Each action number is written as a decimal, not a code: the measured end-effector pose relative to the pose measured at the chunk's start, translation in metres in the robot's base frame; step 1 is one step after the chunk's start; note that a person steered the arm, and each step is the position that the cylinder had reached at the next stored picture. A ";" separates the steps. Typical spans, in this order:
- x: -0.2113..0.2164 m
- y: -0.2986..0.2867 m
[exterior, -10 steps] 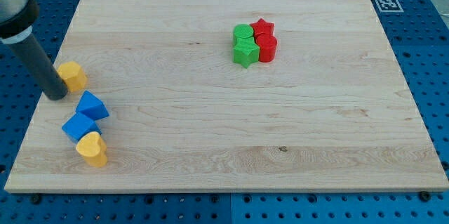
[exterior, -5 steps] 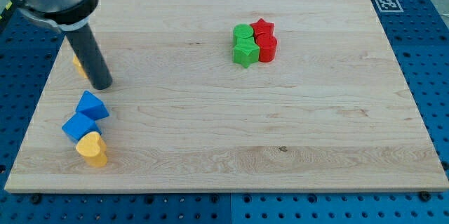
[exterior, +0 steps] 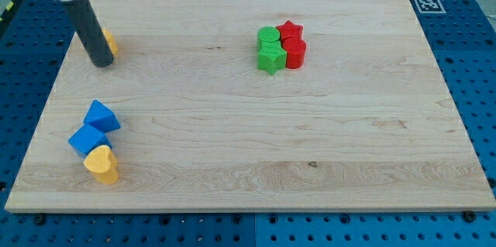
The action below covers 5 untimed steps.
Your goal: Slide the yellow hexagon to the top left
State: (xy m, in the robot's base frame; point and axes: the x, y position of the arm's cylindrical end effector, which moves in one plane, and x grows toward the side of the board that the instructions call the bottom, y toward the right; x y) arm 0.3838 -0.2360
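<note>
My tip [exterior: 101, 63] rests on the wooden surface [exterior: 248, 146] in the upper left of the frame, touching the yellow hexagon [exterior: 111, 43], which peeks out just right of the rod and is mostly hidden behind it. There is no hand here to open or close, only the bare rod pressing sideways. The hexagon looks like a small, stiff, light block that should slide easily on the smooth wood; I judge it best pushed flat against one of its faces, near the middle, since an off-centre push would likely spin it away. Lower left sit a blue triangle [exterior: 101, 115], a blue cube [exterior: 84, 140] and a yellow heart [exterior: 102, 164], touching in a cluster. Well apart, upper centre, huddle a green block [exterior: 268, 36], a green star [exterior: 270, 59], a red star [exterior: 291, 29] and a red block [exterior: 296, 53]. No brand or readable writing shows; only a black-and-white square marker [exterior: 426, 4] at the upper right corner.
</note>
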 end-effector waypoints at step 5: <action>-0.091 -0.019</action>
State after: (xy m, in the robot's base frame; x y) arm 0.2933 -0.2546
